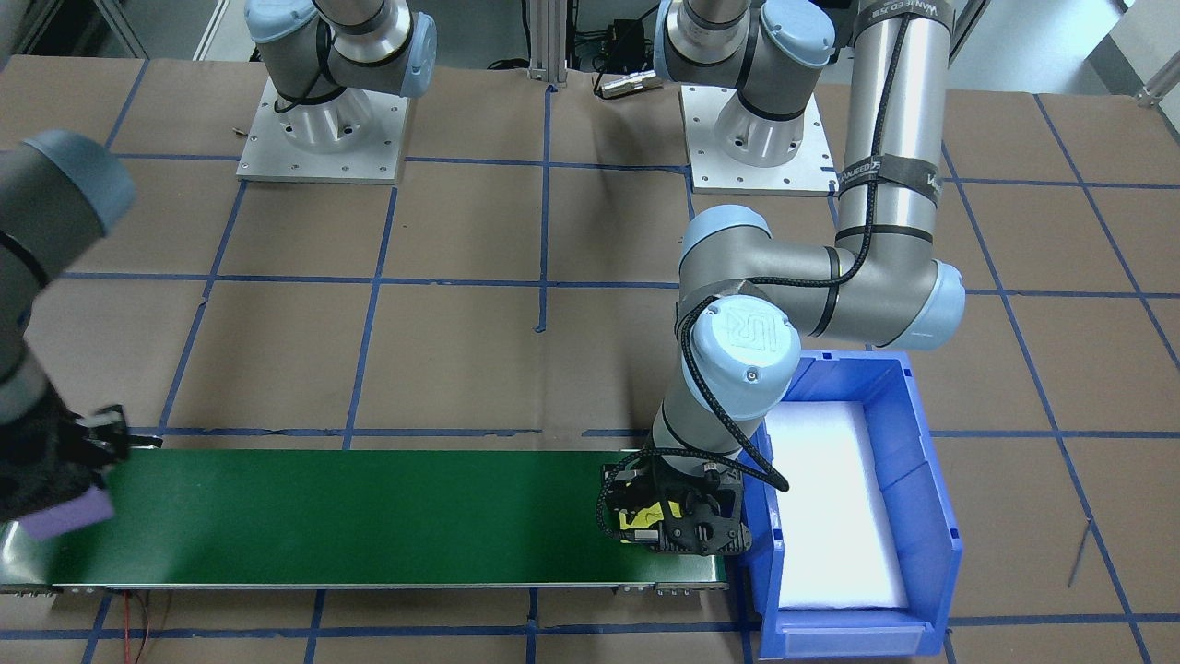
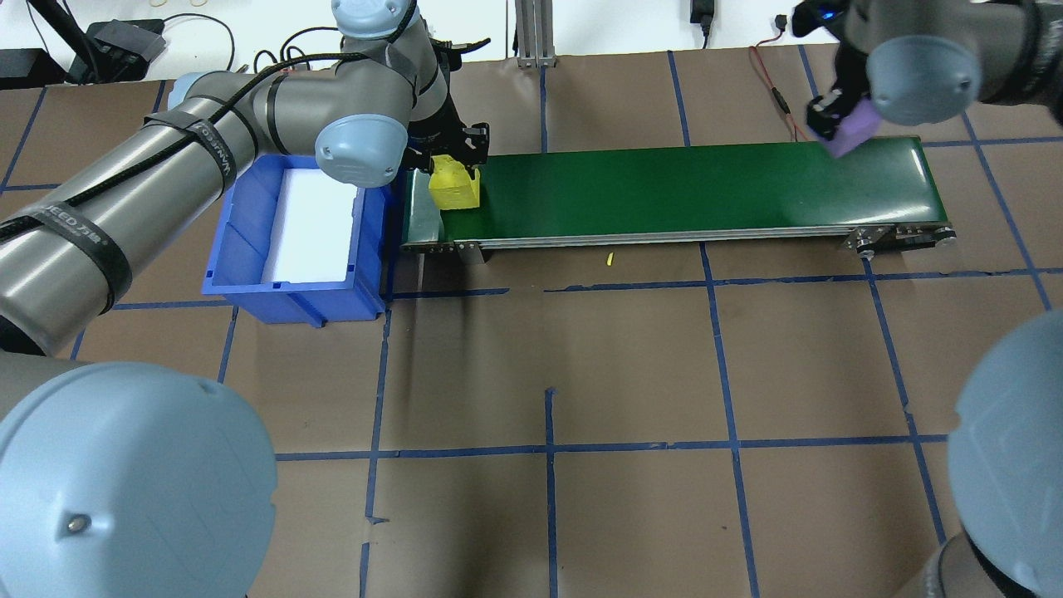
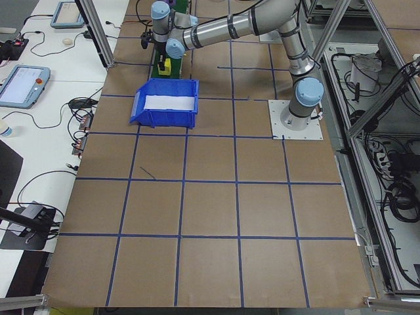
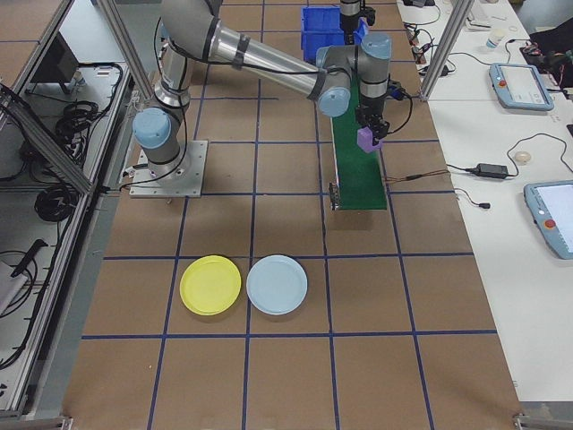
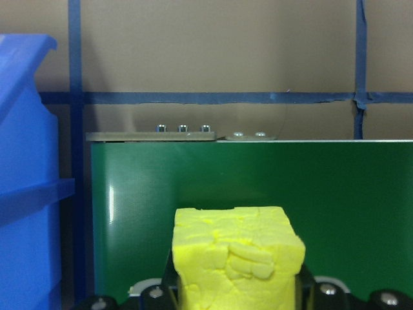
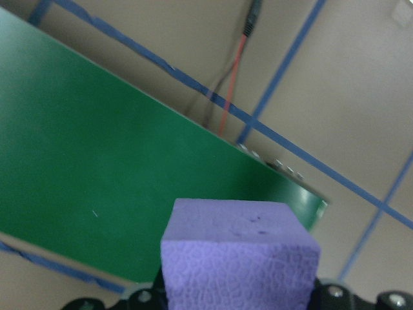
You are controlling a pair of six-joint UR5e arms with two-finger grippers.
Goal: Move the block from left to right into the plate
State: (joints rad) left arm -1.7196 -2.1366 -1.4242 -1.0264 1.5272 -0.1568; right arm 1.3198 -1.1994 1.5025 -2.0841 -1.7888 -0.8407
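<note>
the belt [image 2: 664,187] runs from nine to three o'clock across the far half of the table [image 2: 548,365] in the overhead view. a bin [image 2: 249,249] sits just beside its nine o'clock end, a pad [image 2: 307,224] lying inside. one block [image 2: 454,183] is over that end, between the left gripper's [image 2: 453,162] fingers. another block [image 2: 854,133] is over the three o'clock end, in the right gripper [image 2: 835,116]. two plates [image 4: 210,285] [image 4: 277,284] lie side by side, not quite touching, well apart from the belt.

The table [image 2: 631,374] is being covered by brown board crossed by blue tape lines [image 2: 548,448]. White side desks [image 4: 528,206] are being occupied by cables and tablets [image 4: 519,87]. Aluminium framing [image 3: 367,118] is being lit evenly.
</note>
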